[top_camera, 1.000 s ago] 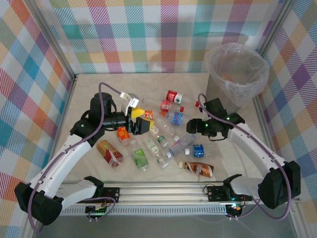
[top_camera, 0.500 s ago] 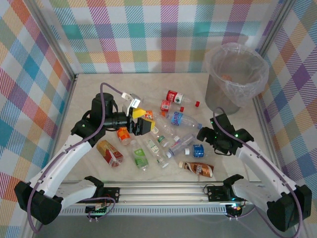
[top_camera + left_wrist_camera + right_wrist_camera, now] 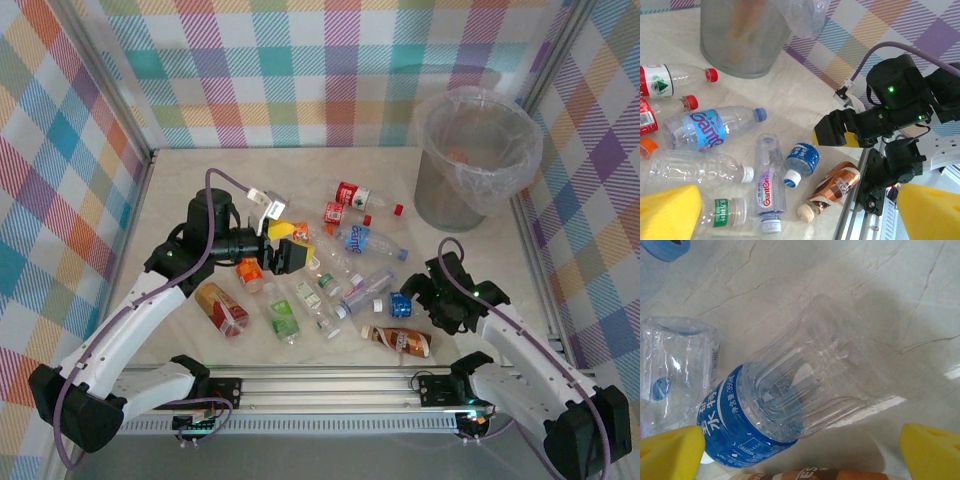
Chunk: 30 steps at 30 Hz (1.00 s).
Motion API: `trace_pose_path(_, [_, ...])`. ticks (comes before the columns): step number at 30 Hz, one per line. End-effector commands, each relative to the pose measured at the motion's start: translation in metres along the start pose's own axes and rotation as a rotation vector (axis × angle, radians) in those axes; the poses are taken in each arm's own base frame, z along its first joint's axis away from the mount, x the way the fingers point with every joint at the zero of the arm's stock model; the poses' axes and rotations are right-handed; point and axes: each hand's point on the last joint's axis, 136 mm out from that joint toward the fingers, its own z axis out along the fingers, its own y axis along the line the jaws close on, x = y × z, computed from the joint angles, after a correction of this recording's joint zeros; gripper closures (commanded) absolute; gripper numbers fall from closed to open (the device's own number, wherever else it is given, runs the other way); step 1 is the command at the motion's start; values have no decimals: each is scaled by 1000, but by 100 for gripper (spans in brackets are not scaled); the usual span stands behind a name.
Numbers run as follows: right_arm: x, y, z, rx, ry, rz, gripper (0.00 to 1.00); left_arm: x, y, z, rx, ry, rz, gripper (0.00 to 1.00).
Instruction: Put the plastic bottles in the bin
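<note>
From above, the left gripper (image 3: 287, 243) hovers over the far-left part of the bottles (image 3: 330, 270) scattered on the table (image 3: 200, 180). The right gripper (image 3: 421, 296) sits low, just right of a blue bottle (image 3: 401, 303), and its finger gap is hard to read there.

The right wrist view settles it. Its yellow pads (image 3: 670, 452) stand wide apart at the two bottom corners. The blue bottle (image 3: 790, 410) lies on its side between them, base toward the camera, and neither pad touches it. The bottom edge cuts off a strip of brown bottle (image 3: 810, 474).

The left wrist view shows its own fingertips (image 3: 667, 210) spread wide and holding nothing. Ahead of them lie the blue bottle (image 3: 802, 159) and the whole brown bottle (image 3: 832, 186), with the right gripper (image 3: 837, 136) just beyond.

The bin (image 3: 440, 205) stands well beyond both sets of fingers, in the far right corner. The left wrist view cuts off the bin (image 3: 740, 40) at the rim. Something orange inside is too blurred to name.
</note>
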Motion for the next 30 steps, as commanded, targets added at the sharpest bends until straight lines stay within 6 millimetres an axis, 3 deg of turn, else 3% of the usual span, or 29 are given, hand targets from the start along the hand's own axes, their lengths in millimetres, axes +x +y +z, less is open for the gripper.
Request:
trace_pose_path(1, [5, 10, 9, -53, 28, 72, 0, -11, -11, -4, 13, -19, 34, 0])
trace_pose_path(9, [-7, 3, 25, -72, -66, 192, 0, -10, -11, -3, 17, -18, 38, 0])
trace_pose_path(30, [-53, 12, 57, -119, -235, 404, 16, -8, -10, 0, 26, -5, 30, 0])
